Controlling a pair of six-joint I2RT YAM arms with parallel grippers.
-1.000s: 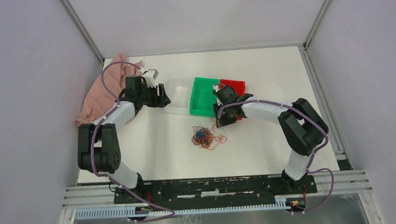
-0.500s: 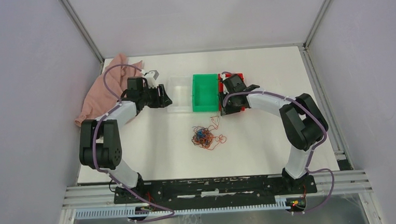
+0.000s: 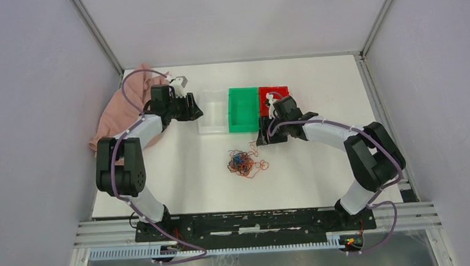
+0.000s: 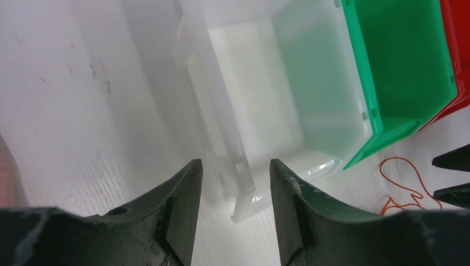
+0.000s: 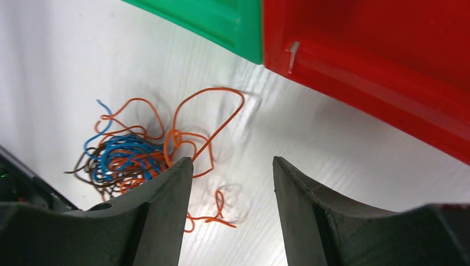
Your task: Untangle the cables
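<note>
Right gripper [image 5: 233,166] hovers half-open, empty, beside tangled orange, blue and brown wire cables [image 5: 119,158], probably to pluck one (left gripper [image 4: 235,166] parted, empty, over clear plastic bin [image 4: 221,111]).

Through the right wrist camera I saw my right gripper [image 5: 230,166] with its two dark fingers spread apart and nothing clamped between them. The cables [image 5: 124,163] lay on the white table [image 5: 72,66] in a knot of blue, orange and brown just outside the left finger, partly hidden behind its tip. One long orange loop ran out of the knot into the space ahead of the gap, and a short orange curl lay between the fingers. Beyond the fingertips a green bin [image 5: 216,19] sat against a red bin [image 5: 377,61], which stretched off ahead of the right finger.
</note>
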